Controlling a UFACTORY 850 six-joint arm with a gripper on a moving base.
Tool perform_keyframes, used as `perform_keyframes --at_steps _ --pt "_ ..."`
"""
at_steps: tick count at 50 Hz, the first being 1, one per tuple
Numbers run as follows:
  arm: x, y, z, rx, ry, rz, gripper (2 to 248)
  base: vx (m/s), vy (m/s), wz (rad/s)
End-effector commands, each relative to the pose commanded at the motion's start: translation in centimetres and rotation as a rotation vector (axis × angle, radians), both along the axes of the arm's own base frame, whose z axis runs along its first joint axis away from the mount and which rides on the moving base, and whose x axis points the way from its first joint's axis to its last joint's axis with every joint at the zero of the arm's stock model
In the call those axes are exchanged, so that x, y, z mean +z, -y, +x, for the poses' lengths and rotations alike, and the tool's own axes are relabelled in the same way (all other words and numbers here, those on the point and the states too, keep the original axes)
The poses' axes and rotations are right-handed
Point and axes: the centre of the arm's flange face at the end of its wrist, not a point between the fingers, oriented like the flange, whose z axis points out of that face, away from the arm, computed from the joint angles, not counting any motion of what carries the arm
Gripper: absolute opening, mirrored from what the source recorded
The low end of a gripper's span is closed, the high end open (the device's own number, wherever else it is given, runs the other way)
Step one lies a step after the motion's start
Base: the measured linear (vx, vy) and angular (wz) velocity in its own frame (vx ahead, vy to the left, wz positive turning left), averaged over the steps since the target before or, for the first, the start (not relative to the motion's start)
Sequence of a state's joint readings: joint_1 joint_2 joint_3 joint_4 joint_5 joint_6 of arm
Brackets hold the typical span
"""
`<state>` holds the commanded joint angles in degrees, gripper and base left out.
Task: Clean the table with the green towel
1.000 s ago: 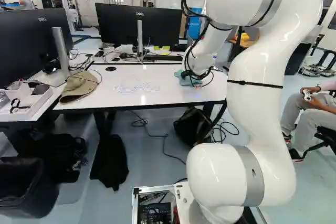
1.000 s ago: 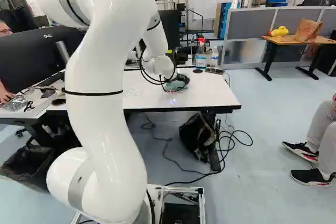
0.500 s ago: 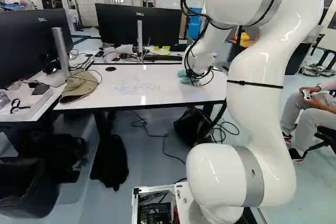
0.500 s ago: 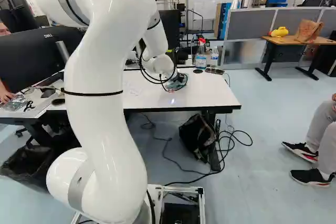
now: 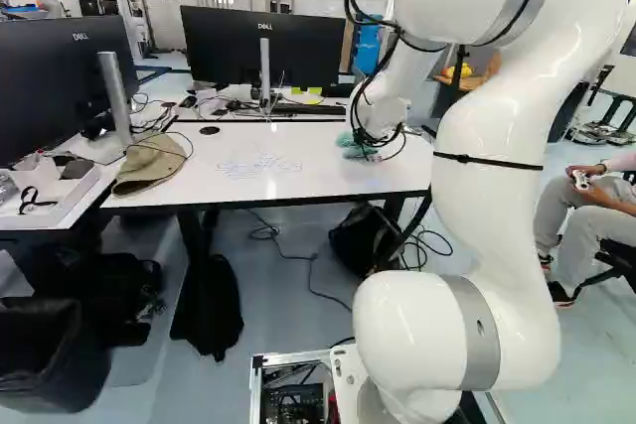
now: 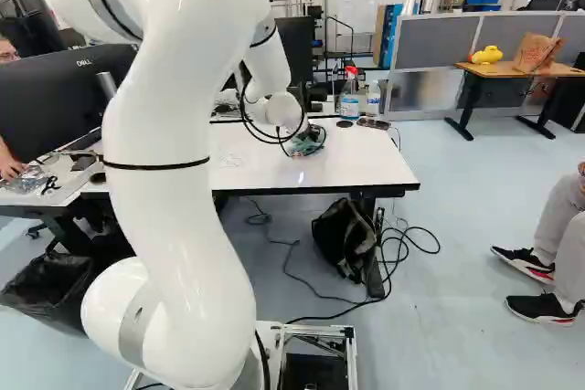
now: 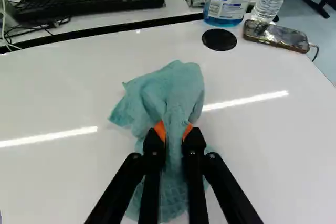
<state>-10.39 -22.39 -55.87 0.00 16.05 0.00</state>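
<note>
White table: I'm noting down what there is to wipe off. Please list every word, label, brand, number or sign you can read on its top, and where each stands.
Nothing on the table can be quoted.
Handwriting, several rows, middle of the tabletop in the left base view: too small and faint to read.
Around the green towel in the wrist view: no readable word or number.

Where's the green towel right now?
The crumpled blue-green cloth towel is pinched between the black two-fingered tool's orange pads, over the white tabletop.
</note>
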Motion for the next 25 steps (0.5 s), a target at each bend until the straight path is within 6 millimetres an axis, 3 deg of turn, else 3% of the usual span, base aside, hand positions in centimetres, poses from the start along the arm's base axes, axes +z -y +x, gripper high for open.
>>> perform_keyframes --at_steps 25 --pt "3.1 -2.8 -1.3 0.045 0.044 -0.007 51 0.0 0.0 0.0"
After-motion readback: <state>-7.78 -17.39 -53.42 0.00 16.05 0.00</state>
